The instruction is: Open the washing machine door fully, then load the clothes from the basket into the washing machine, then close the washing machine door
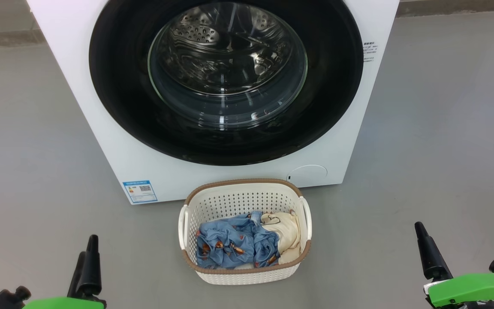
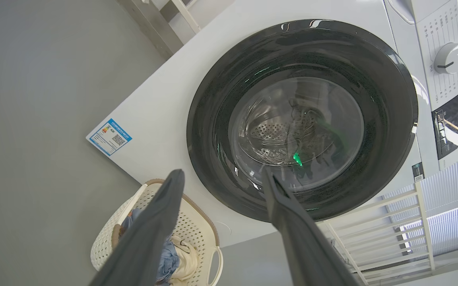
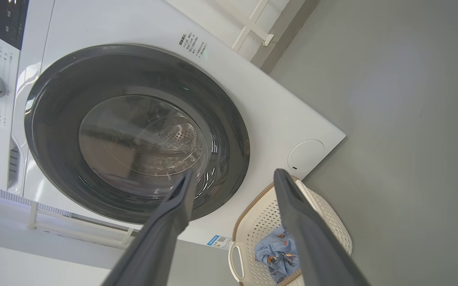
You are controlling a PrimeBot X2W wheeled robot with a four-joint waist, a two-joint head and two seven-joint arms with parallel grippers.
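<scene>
Currently, three views are entered.

**Head view**
- The washing machine [image 1: 94,128] is a white front-loader, its top cut off by the frame.
- The door [image 1: 114,90] has a glossy black rim and domed glass. It lies flush to the front and is judged shut.
- The basket [image 1: 242,183] stands on the grey floor [image 1: 24,150] just before the machine, below the door.
- Inside it lie the blue garment [image 1: 230,240] with orange prints and, touching it on the right, the cream garment [image 1: 285,234].
- A blue sticker [image 1: 140,191] sits at the machine's lower left corner.
- The left end effector [image 1: 87,253] and right end effector [image 1: 427,251] are low at either side, well apart from the basket and door.
- One finger of the right end effector is plain to see.

**Left wrist view**
- The left end effector [image 2: 222,174] has its fingers spread wide and holds nothing.
- The dial [image 2: 451,58] shows on the panel.

**Right wrist view**
- The right end effector [image 3: 233,174] also has its fingers spread and empty, with the door and basket beyond.

**Progress**
- No step is done: the door is unopened and both garments are unloaded, so opening, loading and closing all remain.

**Hidden**
- No handle or hinge can be made out.
- Reflections muddle the drum.
- Whatever lies beneath the garments is unseen.
</scene>
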